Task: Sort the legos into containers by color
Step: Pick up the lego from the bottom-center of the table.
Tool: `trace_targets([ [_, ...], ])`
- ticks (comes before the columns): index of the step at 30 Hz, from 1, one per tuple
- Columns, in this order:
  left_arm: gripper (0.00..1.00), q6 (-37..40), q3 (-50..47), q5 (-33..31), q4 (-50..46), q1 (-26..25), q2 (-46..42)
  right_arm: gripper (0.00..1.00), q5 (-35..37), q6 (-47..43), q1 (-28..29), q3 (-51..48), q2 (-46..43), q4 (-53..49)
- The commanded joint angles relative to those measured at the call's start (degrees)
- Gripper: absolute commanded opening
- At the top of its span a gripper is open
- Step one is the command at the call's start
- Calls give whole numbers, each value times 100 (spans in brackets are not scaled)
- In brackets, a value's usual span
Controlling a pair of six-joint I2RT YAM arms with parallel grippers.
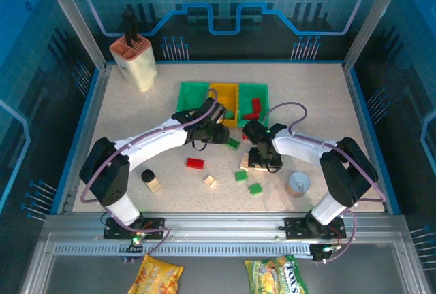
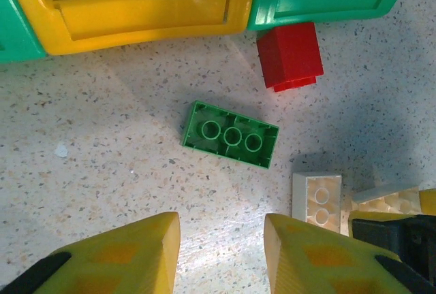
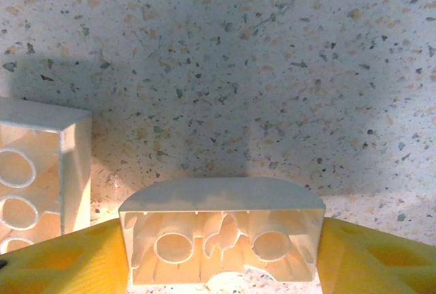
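The speckled surface (image 1: 320,103) carries three containers (image 1: 193,96) in a row, two green flanking one yellow, set close so that sorted bricks can be dropped in. The left fingers (image 2: 129,253) are spread open above a green lego (image 2: 230,134), which is laid underside up just short of the yellow container, its long axis running nearly across the gap. The right fingers (image 3: 381,260) are closed on a cream lego (image 3: 221,229), clamped end to end with its hollow side towards the camera, apparently ready for lifting.
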Motion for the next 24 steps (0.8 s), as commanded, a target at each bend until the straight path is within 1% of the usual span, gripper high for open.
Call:
trace_targets([
  [1,38,-85,-153,-159,-48,8,-310,68,173,99,84,80,-189,-231],
  [6,38,-98,-261,-173,-62,92,-497,68,264,37,84,266,-305,-420],
  [13,39,-144,-682,-98,-45,442,-996,68,377,-161,82,744,-313,-659],
  [18,39,-110,-1097,-74,-109,739,-1449,68,377,-378,87,1390,-52,-814],
  [24,39,-78,-1583,-74,-288,1040,-1917,68,285,-635,101,2279,470,-907],
])
